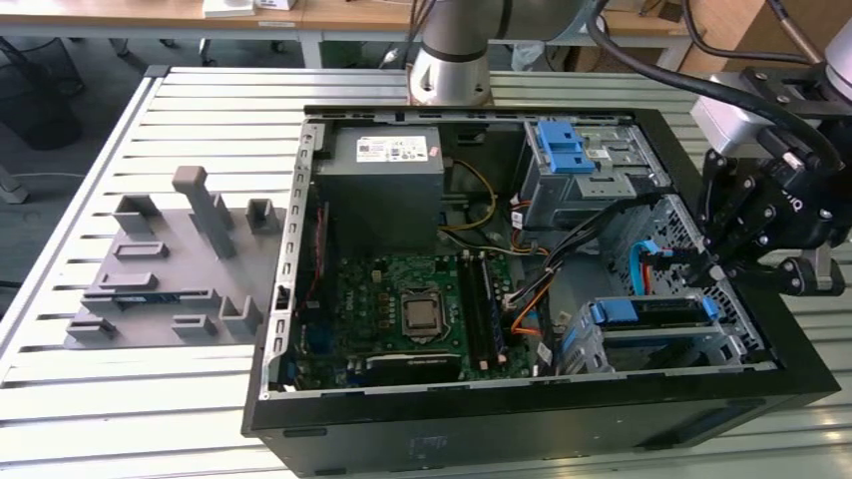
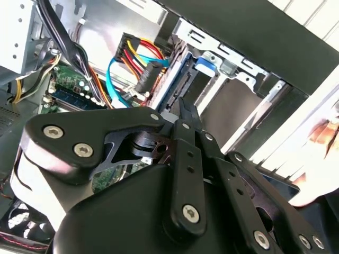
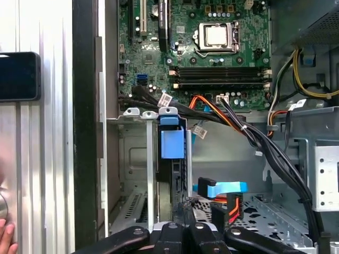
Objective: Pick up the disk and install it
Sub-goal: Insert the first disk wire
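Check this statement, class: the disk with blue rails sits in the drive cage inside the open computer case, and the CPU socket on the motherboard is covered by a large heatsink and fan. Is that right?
Not quite. The CPU socket is bare, with no heatsink or fan over it, as the first wrist view shows. The rest holds: the disk with blue rails sits in the drive cage inside the open computer case, on whose floor the motherboard lies.

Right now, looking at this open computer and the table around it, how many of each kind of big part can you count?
Power-supply box: 1
Motherboard: 1
Disk: 1
Grey fixture block on the table: 1
Robot hand: 1
Total: 5
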`<act>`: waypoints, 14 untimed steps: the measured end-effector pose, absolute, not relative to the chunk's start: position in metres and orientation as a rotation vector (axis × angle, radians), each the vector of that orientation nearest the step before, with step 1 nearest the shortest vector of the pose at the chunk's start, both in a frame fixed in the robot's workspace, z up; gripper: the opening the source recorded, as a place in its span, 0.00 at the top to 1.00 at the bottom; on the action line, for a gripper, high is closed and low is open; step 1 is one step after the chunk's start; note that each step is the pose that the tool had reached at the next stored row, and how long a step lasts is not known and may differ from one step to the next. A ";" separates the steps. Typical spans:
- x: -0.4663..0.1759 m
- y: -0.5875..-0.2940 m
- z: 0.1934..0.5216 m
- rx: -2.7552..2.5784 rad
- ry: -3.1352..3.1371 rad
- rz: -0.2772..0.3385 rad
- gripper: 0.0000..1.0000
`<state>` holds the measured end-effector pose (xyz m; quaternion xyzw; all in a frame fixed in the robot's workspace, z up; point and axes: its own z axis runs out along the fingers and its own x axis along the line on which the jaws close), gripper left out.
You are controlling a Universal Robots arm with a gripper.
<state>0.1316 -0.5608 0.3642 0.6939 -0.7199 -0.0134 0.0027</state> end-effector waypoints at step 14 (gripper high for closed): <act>0.132 -0.543 0.369 2.175 -2.258 -0.038 0.89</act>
